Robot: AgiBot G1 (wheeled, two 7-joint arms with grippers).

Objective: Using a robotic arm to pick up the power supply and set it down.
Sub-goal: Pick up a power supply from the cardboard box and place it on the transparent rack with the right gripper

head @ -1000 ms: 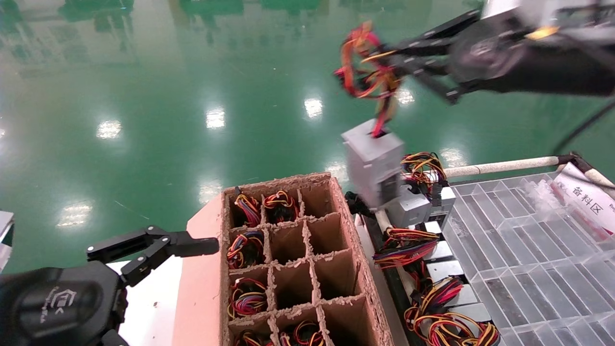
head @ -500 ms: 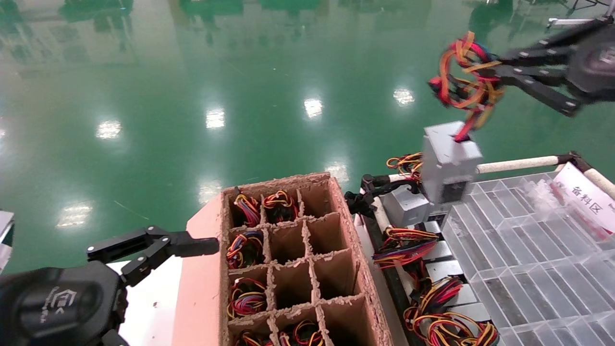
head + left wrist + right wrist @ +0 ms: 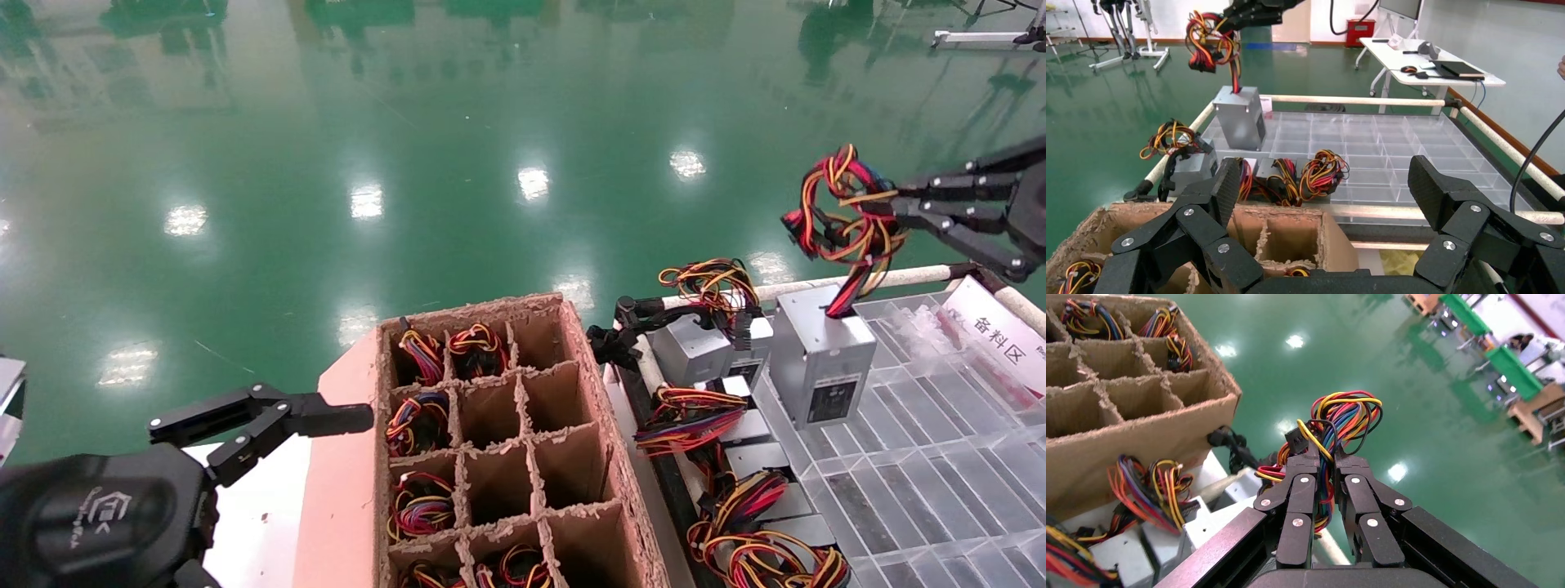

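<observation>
The power supply (image 3: 820, 359) is a small grey metal box that stands upright at the far-left corner of the clear gridded tray (image 3: 923, 457). I cannot tell whether it rests on the tray or hangs just above it. Its looped red, yellow and black wires (image 3: 846, 216) rise to my right gripper (image 3: 887, 208), which is shut on the bundle. In the right wrist view, the right gripper (image 3: 1326, 454) pinches the wires (image 3: 1346, 413) between its fingers. My left gripper (image 3: 319, 425) is parked open and empty beside the cardboard box. In the left wrist view, the left gripper (image 3: 1327, 184) faces the power supply (image 3: 1240, 116).
A cardboard box with dividers (image 3: 601, 425) holds wire bundles in several cells. Other power supplies (image 3: 695, 351) with wires lie in a row between the box and the tray. A white rail (image 3: 858, 282) runs along the tray's far edge, and a label card (image 3: 993, 331) lies at the right.
My right gripper has carried the power supply right and down, from beyond the cardboard box's far corner to the tray. The left arm has not moved.
</observation>
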